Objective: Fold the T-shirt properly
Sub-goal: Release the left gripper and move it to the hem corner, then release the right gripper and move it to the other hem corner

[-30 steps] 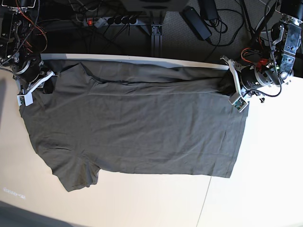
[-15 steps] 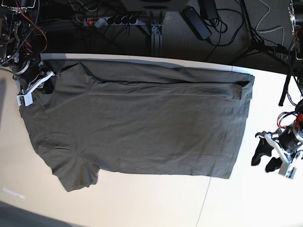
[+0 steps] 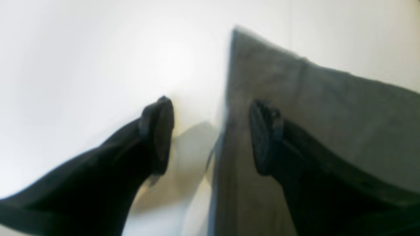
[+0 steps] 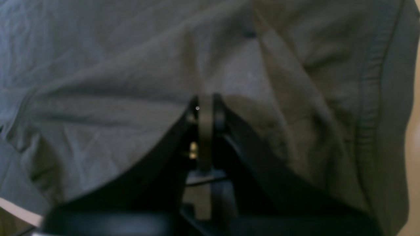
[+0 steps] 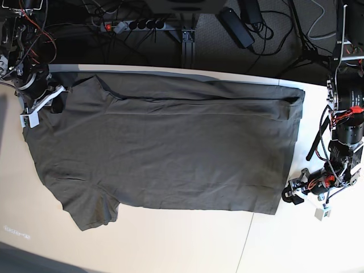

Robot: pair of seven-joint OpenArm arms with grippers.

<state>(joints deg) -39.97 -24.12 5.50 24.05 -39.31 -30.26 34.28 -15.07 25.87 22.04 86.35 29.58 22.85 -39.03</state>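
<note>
The T-shirt [image 5: 165, 151] lies spread flat on the table [image 5: 296, 244], with one long strip along its far edge already folded over onto the body. One sleeve sticks out at the near corner on the right arm's side, and the straight bottom hem is over by the left arm. The right gripper [image 5: 40, 105] sits at the collar end of the folded strip, the same spot it was in a second ago. Its two fingers are pressed tight together, with shirt cloth all around them, but the wrist view is dark, so it may be pinching a bit of cloth or just pushing down on it. The big change is with the left gripper [image 5: 294, 193]. A second ago it was at the far hem corner, right on the fold. It has let that corner go, swung out over the bare table, and come in low beside the near hem corner. Now its fingers are spread apart, one finger [image 3: 157, 131] over the bare table and the other over the cloth, with the shirt's edge running between them. This likely means the first fold is finished and the left arm is getting ready to grab the near side, so that side can be folded over too.
</note>
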